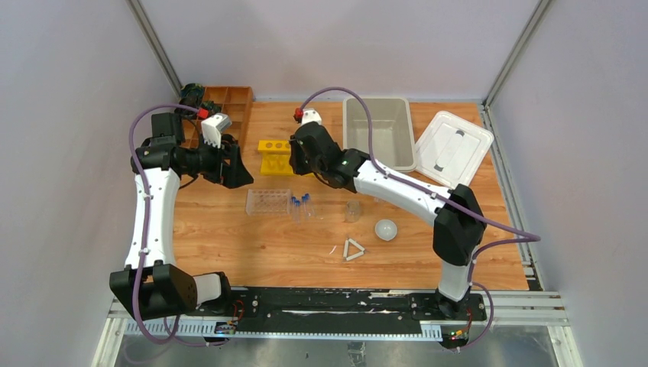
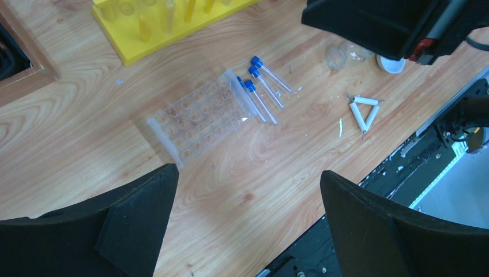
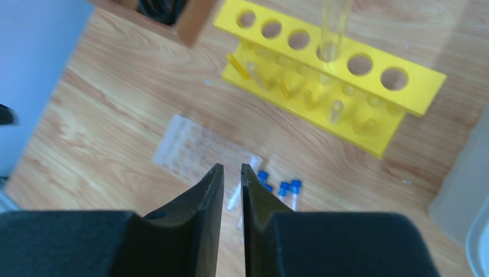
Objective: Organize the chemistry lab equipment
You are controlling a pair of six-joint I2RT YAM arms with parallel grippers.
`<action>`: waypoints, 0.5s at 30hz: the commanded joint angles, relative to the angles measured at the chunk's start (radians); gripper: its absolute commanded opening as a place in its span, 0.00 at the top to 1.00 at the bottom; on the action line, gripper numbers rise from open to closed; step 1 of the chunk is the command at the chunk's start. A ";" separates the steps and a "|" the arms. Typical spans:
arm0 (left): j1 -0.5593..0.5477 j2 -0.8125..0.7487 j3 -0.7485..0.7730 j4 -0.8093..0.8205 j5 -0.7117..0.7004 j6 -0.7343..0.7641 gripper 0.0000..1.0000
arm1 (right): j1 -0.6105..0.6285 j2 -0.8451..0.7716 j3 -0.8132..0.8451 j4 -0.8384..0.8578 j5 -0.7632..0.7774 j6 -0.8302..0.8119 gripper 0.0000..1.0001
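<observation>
**Q:** How are the two tools held, and to what end?

**A:** The left gripper (image 2: 247, 173) is held wide open, with nothing between its fingers. The clear rack (image 2: 199, 115) is seen below and just ahead of it, so a reach for that rack or its neighbours is judged to be prepared. The right gripper (image 3: 232, 170) is drawn almost closed, with only a slit showing, and nothing is gripped. It is poised above the table (image 1: 252, 252), with the yellow rack (image 3: 328, 75) ahead of its tips.

**Q:** Where is the equipment found?

**A:** The tubes (image 2: 262, 86) are laid flat just beside the clear rack, one seeming to touch it. They are found beneath the right gripper's tips and ahead-right of the left gripper. Since they are unracked, they are judged to be the step in hand. The beaker (image 1: 352, 210), triangle (image 1: 353, 249) and dish (image 1: 386, 229) are set apart on bare wood, well away from both tools.

**Q:** What is kept in the containers?

**A:** Dark items (image 1: 191, 95) are seen at the far-left end of the tray (image 1: 237, 103), behind the left gripper. The clear rack's wells appear empty. Several tubes are stood in the yellow rack. The bin (image 1: 378, 138), to the right of the right gripper, is empty, and its lid (image 1: 452, 147) is laid alongside.
</observation>
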 commanded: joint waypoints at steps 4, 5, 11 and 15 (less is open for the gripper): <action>0.008 -0.007 -0.004 0.003 0.032 0.003 0.00 | 0.007 0.025 -0.167 -0.078 0.042 -0.003 0.71; 0.008 -0.007 -0.004 0.003 0.032 0.004 0.00 | 0.008 0.032 -0.179 -0.077 0.037 -0.004 0.70; 0.008 -0.013 -0.005 0.003 0.026 0.005 0.00 | 0.006 0.092 -0.183 -0.083 -0.011 -0.006 0.69; 0.008 -0.019 -0.008 0.003 0.017 0.009 0.00 | 0.005 0.132 -0.169 -0.098 -0.027 -0.007 0.67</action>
